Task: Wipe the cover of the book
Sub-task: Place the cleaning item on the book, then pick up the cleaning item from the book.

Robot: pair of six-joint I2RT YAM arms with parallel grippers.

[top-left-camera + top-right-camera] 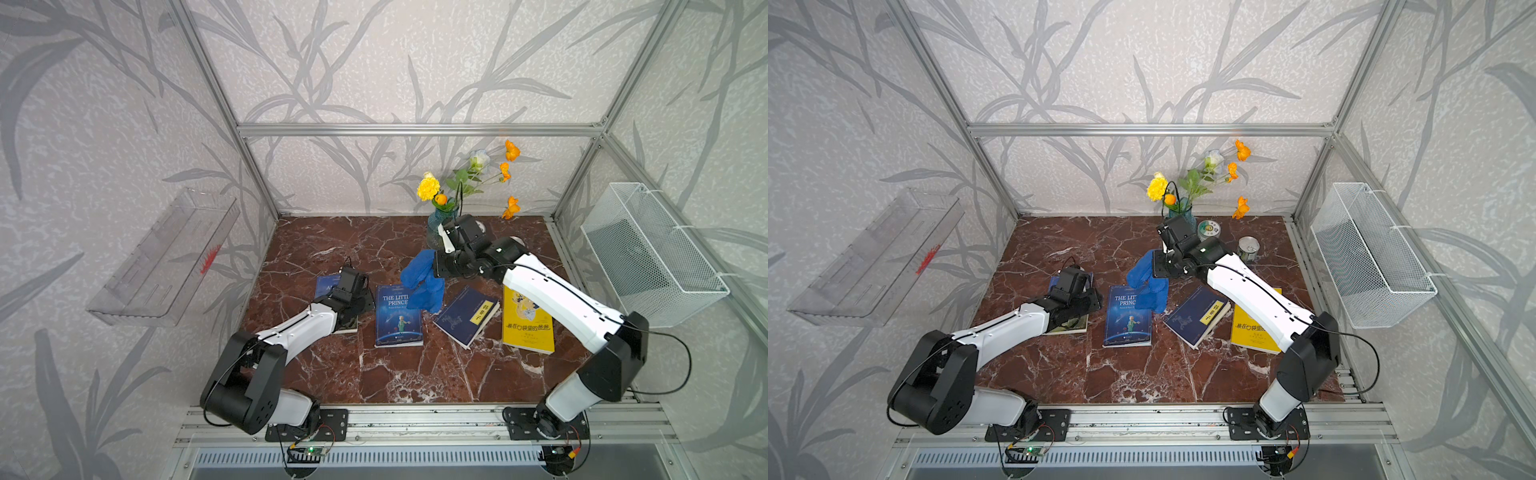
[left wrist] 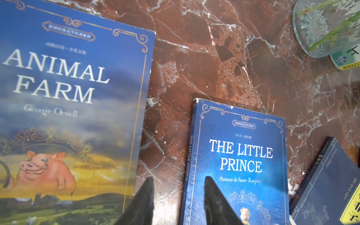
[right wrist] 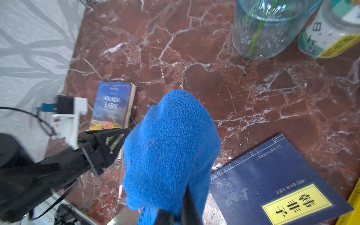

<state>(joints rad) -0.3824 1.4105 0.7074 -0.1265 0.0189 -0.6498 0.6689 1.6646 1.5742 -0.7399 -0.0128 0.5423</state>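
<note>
Gripping blue cloth tight in right gripper, over The Little Prince, flat mid-table among 4 books. Left gripper parted, empty, alongside. Wiping seemingly not yet begun.

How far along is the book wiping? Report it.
Done: right fingers clamp the blue cloth, held up. In hand: cloth hangs over a far corner of The Little Prince; left fingers open at its edge. Left: wiping the cover itself.
</note>
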